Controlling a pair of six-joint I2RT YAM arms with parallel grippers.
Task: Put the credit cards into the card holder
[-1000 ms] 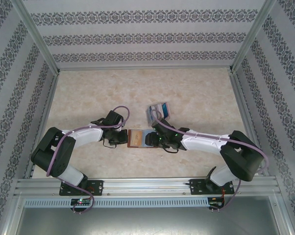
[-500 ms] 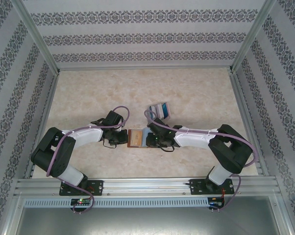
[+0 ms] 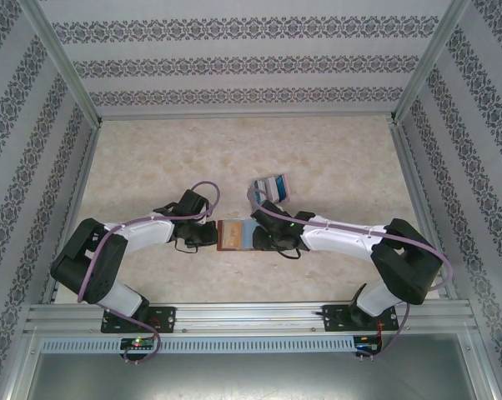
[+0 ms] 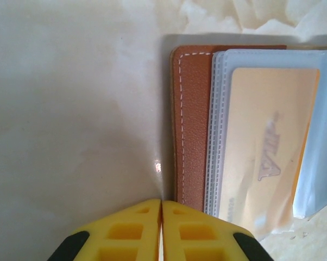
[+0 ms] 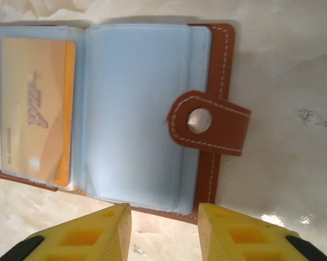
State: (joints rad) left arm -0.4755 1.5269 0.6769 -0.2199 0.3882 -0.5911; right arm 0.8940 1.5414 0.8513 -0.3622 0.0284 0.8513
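Both arms, the left arm point(image 3: 143, 229) and the right arm point(image 3: 343, 240), wear smooth white shells between chunky black joints, the elbows the bulkiest black blocks. A thin purple cable point(image 3: 206, 182) runs along each and bows out in a loop near the wrist. Each arm stands on a black base plate point(image 3: 138, 319). The left gripper point(image 4: 162, 202) and right gripper point(image 5: 164, 209) have bright yellow fingers point(image 5: 98, 231), moulded with square hollows and edged in black.
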